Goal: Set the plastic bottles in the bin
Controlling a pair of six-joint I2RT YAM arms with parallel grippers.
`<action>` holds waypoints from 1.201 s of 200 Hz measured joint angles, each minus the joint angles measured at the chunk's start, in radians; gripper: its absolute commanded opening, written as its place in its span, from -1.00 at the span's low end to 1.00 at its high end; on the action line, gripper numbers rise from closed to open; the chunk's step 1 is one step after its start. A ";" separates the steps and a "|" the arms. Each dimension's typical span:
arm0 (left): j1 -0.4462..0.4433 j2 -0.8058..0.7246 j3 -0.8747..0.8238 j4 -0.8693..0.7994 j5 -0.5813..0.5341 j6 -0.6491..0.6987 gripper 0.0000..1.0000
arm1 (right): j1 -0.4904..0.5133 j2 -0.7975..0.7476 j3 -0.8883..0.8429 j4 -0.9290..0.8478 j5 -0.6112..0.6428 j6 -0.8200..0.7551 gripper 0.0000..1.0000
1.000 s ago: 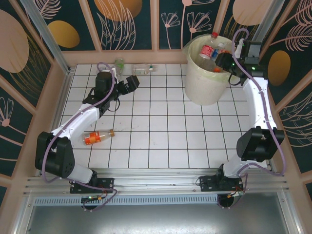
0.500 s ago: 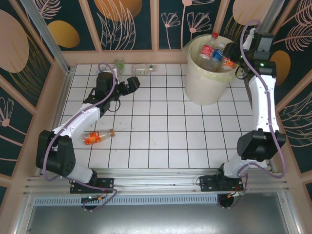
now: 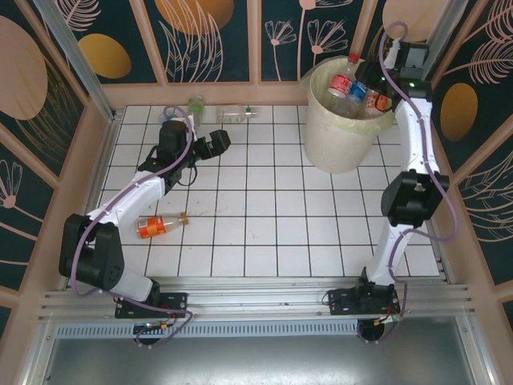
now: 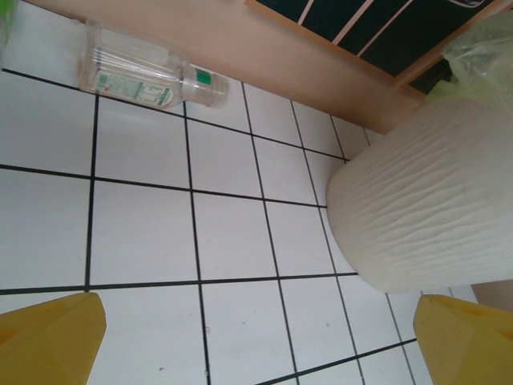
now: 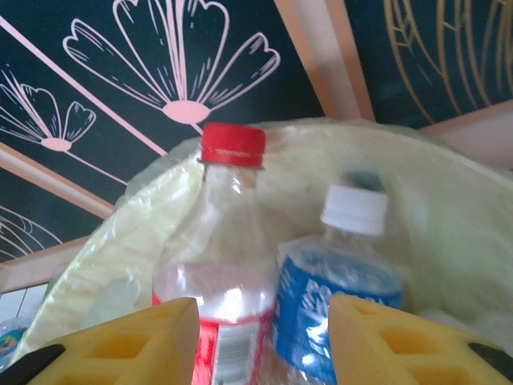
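The cream bin (image 3: pixel 341 140) with its pale yellow-green liner stands at the back right. In it are a red-capped bottle (image 3: pixel 343 82) and a blue-labelled bottle (image 3: pixel 369 95). My right gripper (image 3: pixel 381 87) hovers open at the bin's far right rim, facing the red-capped bottle (image 5: pixel 223 241) and the white-capped blue bottle (image 5: pixel 343 281), with nothing held between its yellow fingers (image 5: pixel 136 341). My left gripper (image 3: pixel 216 143) is open high over the tiles, short of a clear green-capped bottle (image 3: pixel 236 113) (image 4: pixel 144 74). An orange-labelled bottle (image 3: pixel 160 224) lies near the left arm.
A greenish bottle (image 3: pixel 195 104) lies by the back wall, left of the clear one. The bin's ribbed wall (image 4: pixel 425 208) stands to the right of the left gripper (image 4: pixel 256 353). Wooden walls fence in the tiled table (image 3: pixel 264 216).
My right arm has reached further back, to the bin's far right rim. The left gripper has hardly moved. The bottles on the table have not moved.
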 measured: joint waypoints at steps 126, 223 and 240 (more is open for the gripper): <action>0.000 0.000 0.000 -0.032 -0.036 0.029 0.97 | 0.105 0.165 0.216 -0.073 0.127 -0.077 -0.34; 0.000 0.000 0.000 -0.032 -0.035 0.030 0.97 | 0.155 0.116 0.097 -0.015 0.236 -0.124 -0.40; 0.000 0.000 0.000 -0.032 -0.034 0.030 0.97 | 0.158 0.116 0.098 -0.019 0.252 -0.121 -0.41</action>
